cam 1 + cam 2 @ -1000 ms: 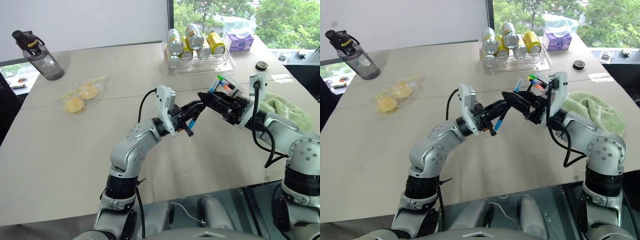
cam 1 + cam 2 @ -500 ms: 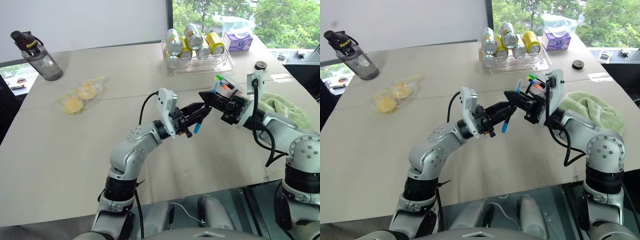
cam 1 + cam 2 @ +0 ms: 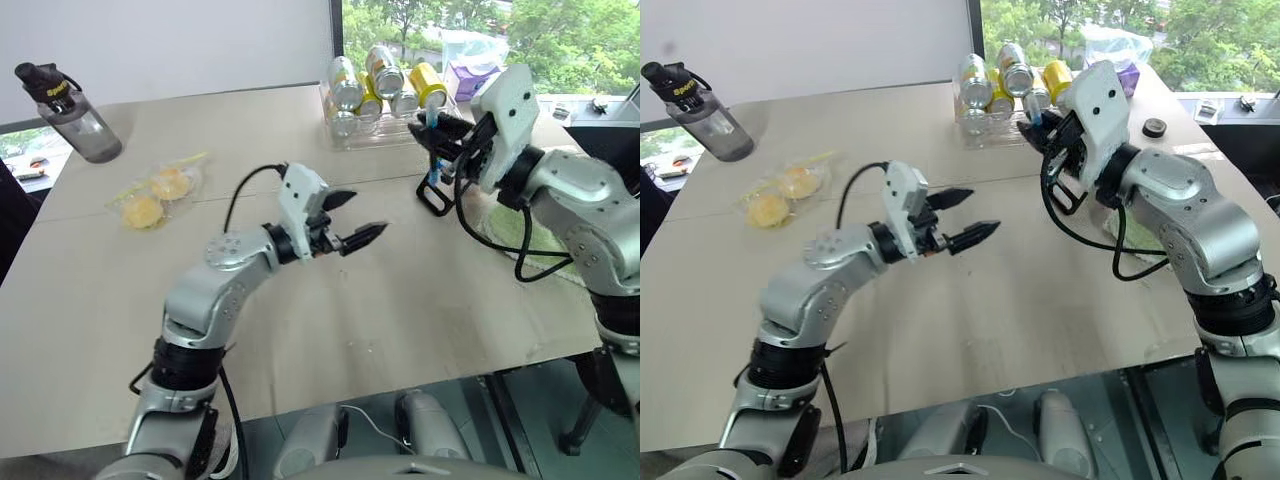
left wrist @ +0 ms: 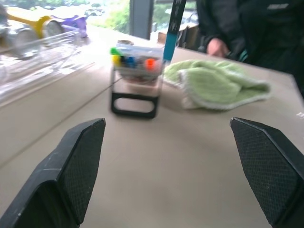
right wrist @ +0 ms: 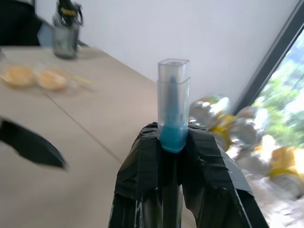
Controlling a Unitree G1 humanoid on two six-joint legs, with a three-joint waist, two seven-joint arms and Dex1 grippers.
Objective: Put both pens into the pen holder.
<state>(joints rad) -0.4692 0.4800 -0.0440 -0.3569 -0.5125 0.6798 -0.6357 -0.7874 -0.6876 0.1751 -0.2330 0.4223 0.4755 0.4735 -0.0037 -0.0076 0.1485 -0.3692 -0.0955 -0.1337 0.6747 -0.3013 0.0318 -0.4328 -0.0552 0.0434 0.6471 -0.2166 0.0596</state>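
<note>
Right gripper (image 3: 437,133) clamps blue-ended pen (image 3: 432,168) upright above pen holder (image 3: 436,196); left gripper (image 3: 348,217) wide, empty. Lower straight into holder, then release.

head stereo overhead, wrist cameras close

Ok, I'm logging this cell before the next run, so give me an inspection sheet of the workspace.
Surface: tan table.
Job's things: blue-ended pen in right gripper; pen holder upright, holding coloured markers.
Clutter: green towel, can tray, water bottle, bagged snacks, tissue box.
Grippers: left gripper open, empty; right shut on pen.
Cables: black cable along right arm.
Surroundings: window, trees; person behind table.
</note>
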